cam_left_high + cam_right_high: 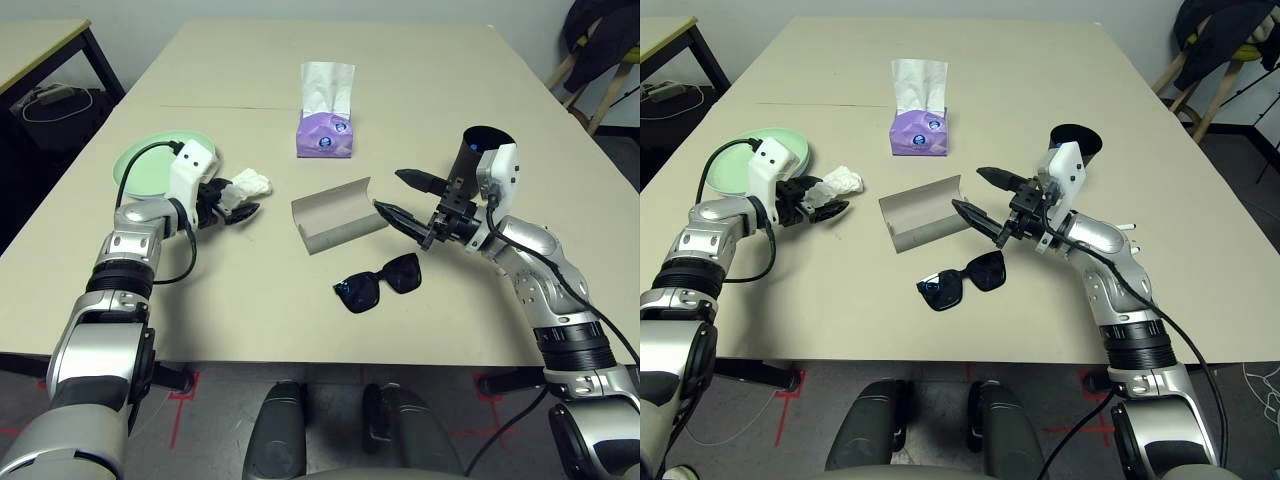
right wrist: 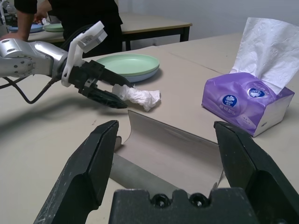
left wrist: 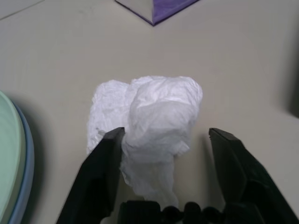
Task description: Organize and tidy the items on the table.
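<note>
Tissue (image 3: pixel 161 112) is flanked, unclamped, by the left fingers (image 3: pixel 103 163), moderately parted, at 10 o'clock from the sunglasses (image 1: pixel 359 291). Both tips should be closed low and evenly, so loose folds are gathered; the right fingers (image 2: pixel 96 161) are spread wide, empty.

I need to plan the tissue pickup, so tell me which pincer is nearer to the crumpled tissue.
Left. The left pincer is right at the crumpled tissue, its fingers around it; the right pincer is across the table, beyond the glasses case.
</note>
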